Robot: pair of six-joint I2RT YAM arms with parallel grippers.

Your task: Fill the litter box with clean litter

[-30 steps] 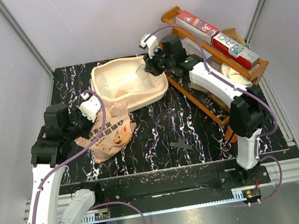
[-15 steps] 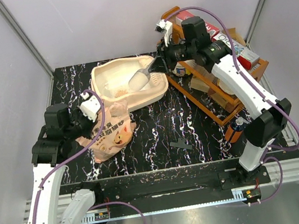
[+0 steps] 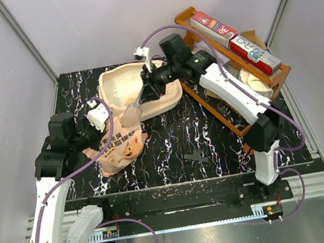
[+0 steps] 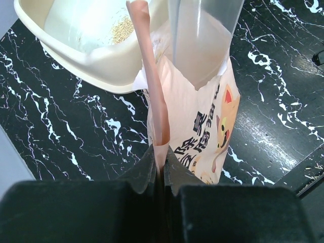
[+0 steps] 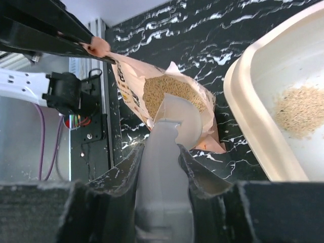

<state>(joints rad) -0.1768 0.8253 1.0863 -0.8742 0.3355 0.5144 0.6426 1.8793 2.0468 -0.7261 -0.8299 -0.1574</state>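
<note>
Litter box [image 3: 120,86] location: far-left area of the black marbled tabletop [image 3: 171,138], lying flat, just beside the brown wooden rack [image 3: 182,16] that occupies the far-right corner. Clean litter [image 5: 301,110] inside the box amounts to one small tan patch on the floor of the tray; the remaining floor is bare cream plastic. A pink-orange printed bag [image 3: 120,146] lies at the near wall of the box, its open mouth turned towards the tray and a mass of the same tan granules visible inside the mouth. The left pincer [image 4: 162,154] is pressed together on the upper lip of the bag, pinching the thin pink edge and holding that side of the mouth raised. The right arm extends from the rack side across the box and down to the bag. The right pincer [image 5: 162,147] is clamped on the handle of a translucent grey scoop [image 5: 174,119], one finger on each side of the handle. The scoop bowl sits above the bag opening, not yet touching the granules. From these views it cannot be determined whether the bowl carries any load.
</note>
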